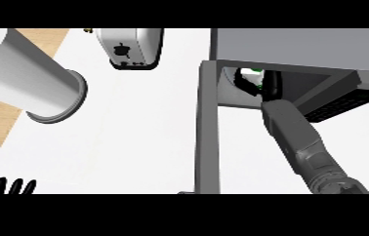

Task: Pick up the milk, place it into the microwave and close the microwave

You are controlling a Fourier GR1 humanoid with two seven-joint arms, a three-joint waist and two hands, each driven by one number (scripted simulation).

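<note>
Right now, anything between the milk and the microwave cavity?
Nothing visible. The right hand is already inside the open microwave with the milk; whether it is set down is hidden. The door stands open at the left, clear of the arm.

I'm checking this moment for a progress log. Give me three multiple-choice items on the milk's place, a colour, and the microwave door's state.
1. Where is the milk carton?
A. beside the toaster
B. inside the microwave
C. at the counter's front edge

2. What colour marks the milk carton?
A. green
B. red
C. blue

3. How does the microwave door stand?
A. shut
B. open
C. removed

Answers: 1 B, it sits in the microwave cavity by the right hand. 2 A, green shows on its white body. 3 B, the door swings out toward the view's lower edge.
</note>
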